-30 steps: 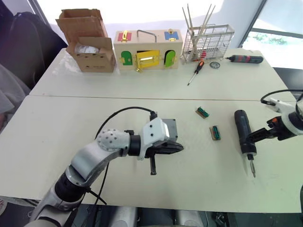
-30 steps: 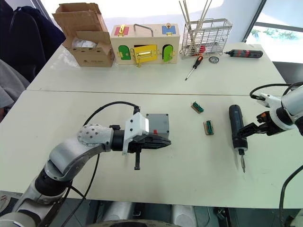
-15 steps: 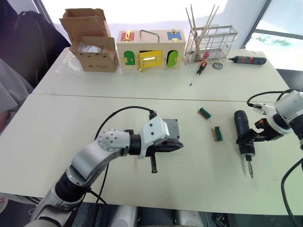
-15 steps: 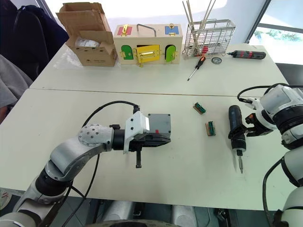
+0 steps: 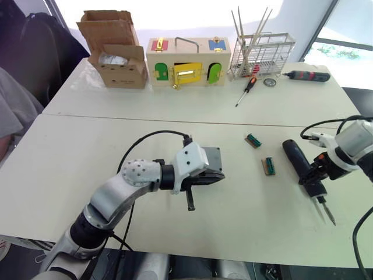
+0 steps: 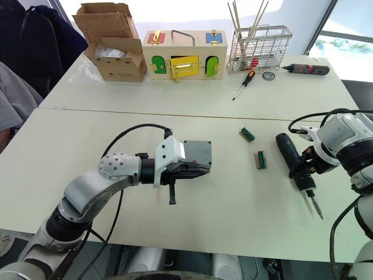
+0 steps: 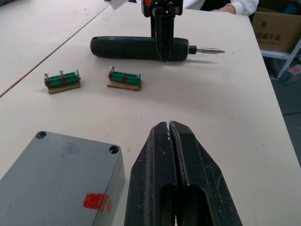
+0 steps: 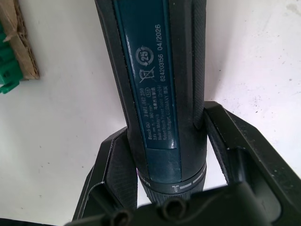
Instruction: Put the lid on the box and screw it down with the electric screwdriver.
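The electric screwdriver (image 6: pixel 293 164) is a thick black cylinder with a dark blue label panel and a thin metal bit pointing toward the near edge of the table (image 6: pixel 245 216). It lies on the right side of the near table, and the right gripper (image 6: pixel 305 167) straddles its barrel close to the bit end, one finger on each side, clamped on it. The box (image 6: pixel 197 153) is grey and square, screw holes in its top corners and a red mark on its side. It rests near the table's middle, just beside the left gripper (image 7: pixel 170 155), whose fingers are pressed together on nothing. Two small green terminal blocks (image 6: pixel 259 158) lie between box and screwdriver
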Robot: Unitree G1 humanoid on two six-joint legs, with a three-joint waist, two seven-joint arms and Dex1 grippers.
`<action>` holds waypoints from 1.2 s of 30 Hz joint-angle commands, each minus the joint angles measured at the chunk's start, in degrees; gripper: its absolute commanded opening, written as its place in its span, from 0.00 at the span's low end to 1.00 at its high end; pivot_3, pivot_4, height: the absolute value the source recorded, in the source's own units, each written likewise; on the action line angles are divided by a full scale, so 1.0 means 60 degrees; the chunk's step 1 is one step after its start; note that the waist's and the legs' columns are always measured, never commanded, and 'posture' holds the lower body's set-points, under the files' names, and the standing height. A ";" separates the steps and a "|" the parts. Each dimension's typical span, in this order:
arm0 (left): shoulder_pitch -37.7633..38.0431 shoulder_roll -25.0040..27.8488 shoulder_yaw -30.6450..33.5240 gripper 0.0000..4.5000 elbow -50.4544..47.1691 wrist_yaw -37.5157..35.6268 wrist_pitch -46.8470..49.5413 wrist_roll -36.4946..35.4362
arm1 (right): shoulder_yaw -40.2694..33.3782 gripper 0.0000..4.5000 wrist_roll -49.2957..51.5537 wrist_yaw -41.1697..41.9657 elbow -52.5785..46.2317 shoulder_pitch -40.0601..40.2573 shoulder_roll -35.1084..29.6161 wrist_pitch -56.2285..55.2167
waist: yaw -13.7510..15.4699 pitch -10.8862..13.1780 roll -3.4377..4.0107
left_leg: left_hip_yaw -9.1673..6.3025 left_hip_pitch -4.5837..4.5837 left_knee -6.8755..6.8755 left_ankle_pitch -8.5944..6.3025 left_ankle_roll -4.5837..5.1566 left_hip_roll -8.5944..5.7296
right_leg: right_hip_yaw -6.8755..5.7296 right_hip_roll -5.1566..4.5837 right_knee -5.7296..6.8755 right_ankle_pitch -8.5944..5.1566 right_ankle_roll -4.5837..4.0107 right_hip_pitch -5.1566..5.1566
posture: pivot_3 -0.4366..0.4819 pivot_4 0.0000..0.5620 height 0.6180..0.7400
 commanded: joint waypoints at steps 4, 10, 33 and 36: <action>-0.0159 -0.0179 -0.0093 0.00 -0.0022 -0.0012 -0.0248 0.0149 | 0.0025 0.43 -0.0378 0.0049 -0.0103 0.0434 -0.0142 -0.0757 | -0.0007 0.0000 -0.0006 | -0.0001 0.0000 0.0000 0.0000 0.0000 -0.0001 | -0.0002 -0.0001 -0.0002 0.0000 0.0000 0.0002 | 0.48 0.27 0.96; -0.0198 -0.0309 -0.0128 0.00 0.0250 -0.0097 -0.0456 0.0295 | -0.0846 0.43 -0.0387 -0.0135 -0.0369 0.0441 -0.0083 -0.1262 | -0.0029 -0.0001 -0.0028 | 0.0002 0.0003 0.0008 0.0001 -0.0001 -0.0002 | 0.0002 -0.0002 -0.0002 0.0001 0.0001 0.0007 | 0.48 0.27 0.96; -0.0896 0.0304 0.0921 0.00 0.1674 -0.0741 -0.1132 0.0519 | -0.9547 0.43 0.1904 -0.5300 -0.1052 -0.2032 0.2638 -0.2445 | -0.0028 0.0048 0.0042 | 0.0032 -0.0032 -0.0019 0.0015 -0.0024 -0.0003 | 0.0031 -0.0003 0.0034 0.0001 0.0000 -0.0079 | 0.48 0.27 0.96; -0.1103 0.0459 0.1276 0.00 0.2188 -0.0840 -0.1196 0.0512 | -1.1583 0.43 0.3110 -0.6176 -0.3128 -0.1408 0.3887 -0.2410 | -0.0044 0.0048 0.0042 | 0.0030 -0.0039 -0.0015 0.0019 -0.0029 -0.0002 | 0.0033 -0.0002 0.0056 0.0002 0.0002 -0.0096 | 0.48 0.27 0.96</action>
